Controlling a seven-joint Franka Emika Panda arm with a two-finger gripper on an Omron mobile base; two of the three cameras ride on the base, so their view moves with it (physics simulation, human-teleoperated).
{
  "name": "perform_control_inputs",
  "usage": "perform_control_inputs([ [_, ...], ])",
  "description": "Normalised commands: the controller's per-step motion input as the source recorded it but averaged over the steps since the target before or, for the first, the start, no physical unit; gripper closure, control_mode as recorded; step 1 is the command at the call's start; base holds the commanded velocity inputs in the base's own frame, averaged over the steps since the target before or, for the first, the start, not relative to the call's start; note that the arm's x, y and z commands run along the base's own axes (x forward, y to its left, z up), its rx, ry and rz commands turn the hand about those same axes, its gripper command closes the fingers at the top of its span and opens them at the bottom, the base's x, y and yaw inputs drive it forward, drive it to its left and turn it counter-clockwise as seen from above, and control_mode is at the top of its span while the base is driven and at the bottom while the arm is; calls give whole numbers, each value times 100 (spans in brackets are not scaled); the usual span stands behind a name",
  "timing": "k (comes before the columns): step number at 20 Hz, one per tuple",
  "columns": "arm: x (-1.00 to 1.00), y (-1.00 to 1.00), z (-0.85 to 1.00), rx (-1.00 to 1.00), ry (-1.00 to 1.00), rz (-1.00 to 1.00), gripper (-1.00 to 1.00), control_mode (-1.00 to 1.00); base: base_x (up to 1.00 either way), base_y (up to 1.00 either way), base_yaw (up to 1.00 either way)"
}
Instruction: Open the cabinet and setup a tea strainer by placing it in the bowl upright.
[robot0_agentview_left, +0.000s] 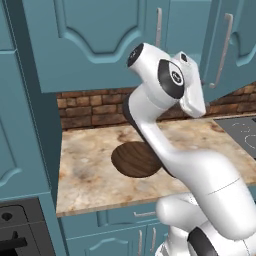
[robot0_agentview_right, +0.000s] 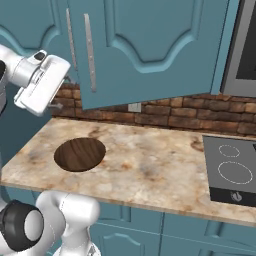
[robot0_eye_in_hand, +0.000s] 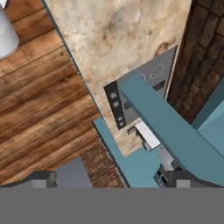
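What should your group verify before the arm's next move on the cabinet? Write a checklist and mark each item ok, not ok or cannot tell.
1. Gripper open: ok.
2. Handle squarely between the fingers: not ok, it lies close to one finger.
3. Cabinet door open enough to reach inside: not ok, it looks only ajar.
4. Tea strainer's place known: cannot tell.
5. Bowl empty and flat on the counter: ok.
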Motion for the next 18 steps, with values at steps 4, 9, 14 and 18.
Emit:
perform_control_inputs([
  [4, 23, 0, 0, -19, 26, 3, -100, -100, 0, 0, 0],
  [9, 7, 0, 0, -20, 17, 10, -100, -100, 0, 0, 0],
  [14, 5, 0, 0, -17, 1, 17, -100, -100, 0, 0, 0],
  [18, 19, 0, 0, -8, 0, 21, -100, -100, 0, 0, 0],
])
